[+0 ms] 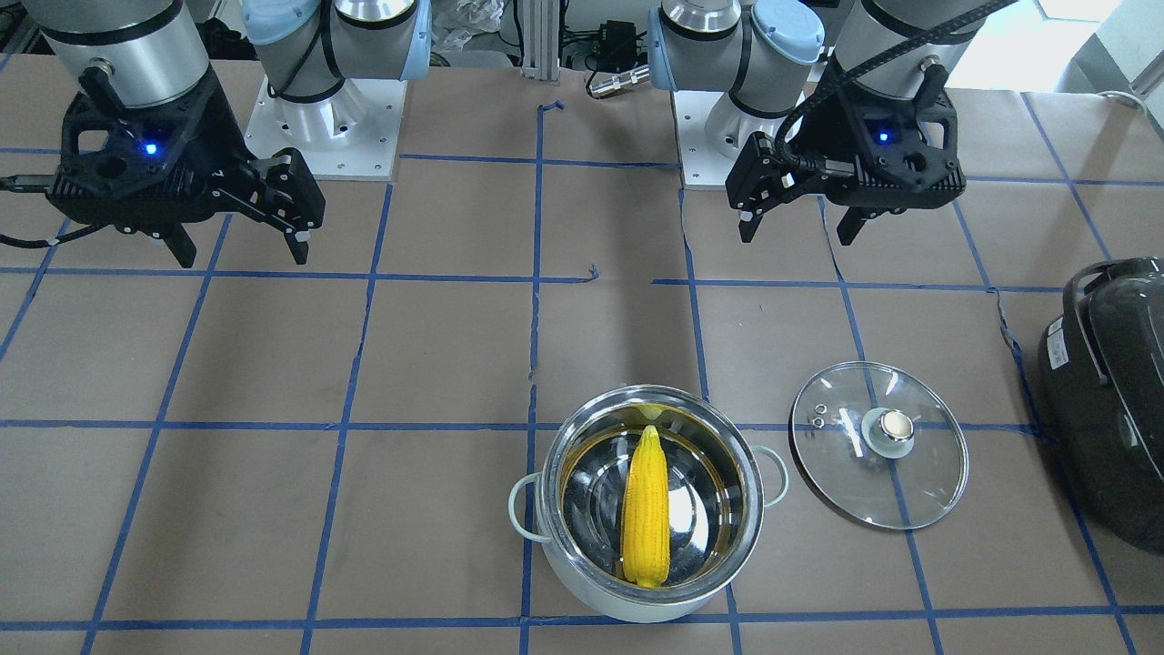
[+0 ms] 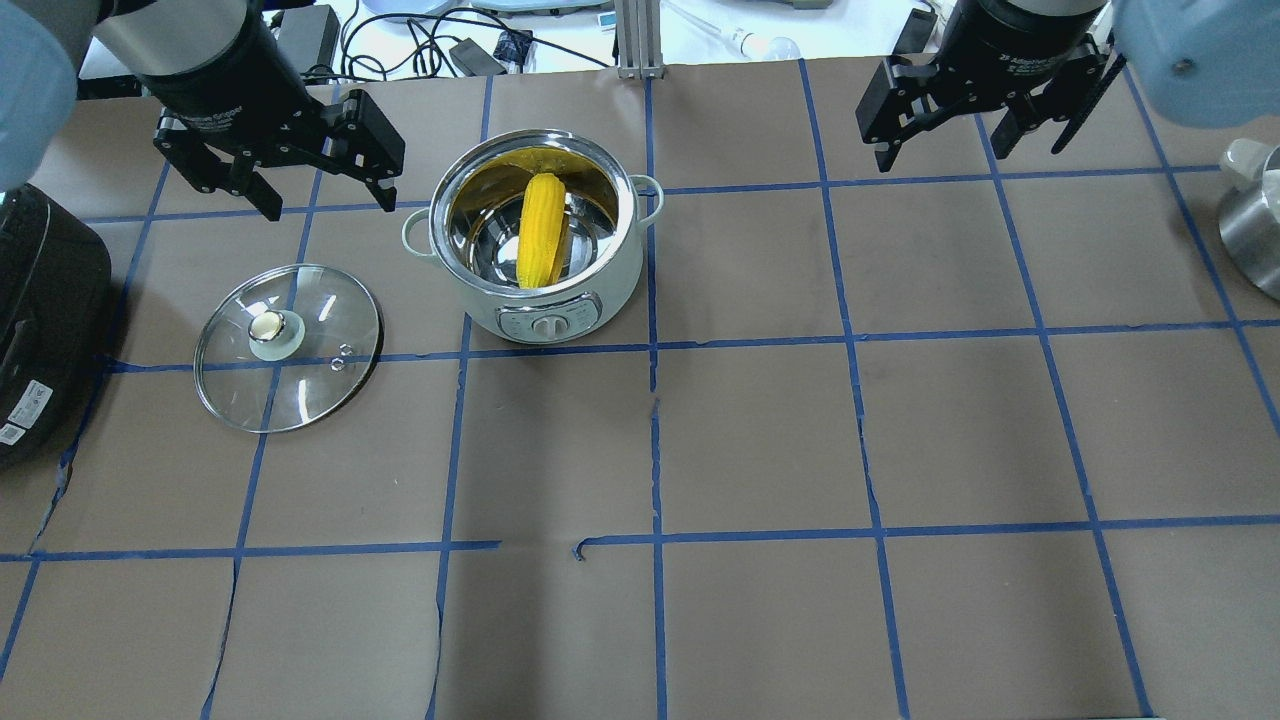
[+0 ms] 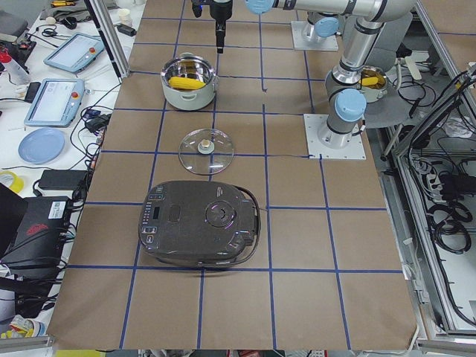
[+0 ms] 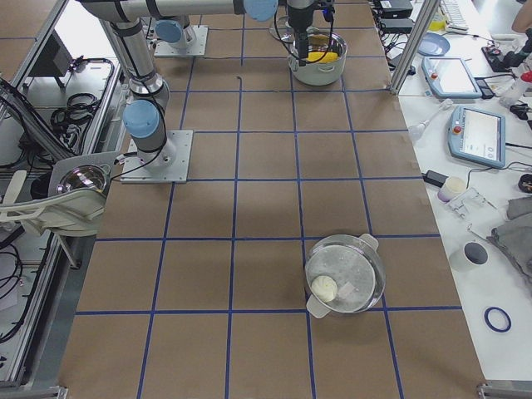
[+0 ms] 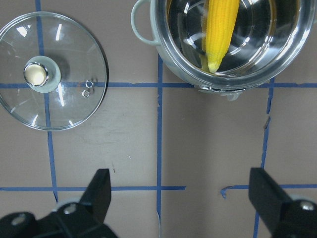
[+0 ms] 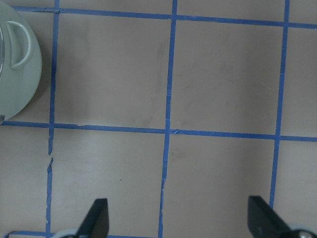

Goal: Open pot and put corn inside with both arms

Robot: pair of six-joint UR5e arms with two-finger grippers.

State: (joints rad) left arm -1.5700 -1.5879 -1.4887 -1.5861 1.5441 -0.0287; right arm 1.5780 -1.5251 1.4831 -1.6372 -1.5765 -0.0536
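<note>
Lettering on right arm — "Adaptive Gripper"

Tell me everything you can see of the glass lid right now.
The lid is a round clear glass disc with a thin metal rim, a brass-coloured knob on a pale base, and two small metal fittings near one edge. It lies flat, knob up, on the paper-covered table, off the pot and apart from it, between the pot and the dark appliance. Nothing grips it.

Six views around the pot
Overhead from behind, looking forward and down; front-facing opposite, steeply down; sides far off along the table; wrists close, straight down; with the pot in all six.
</note>
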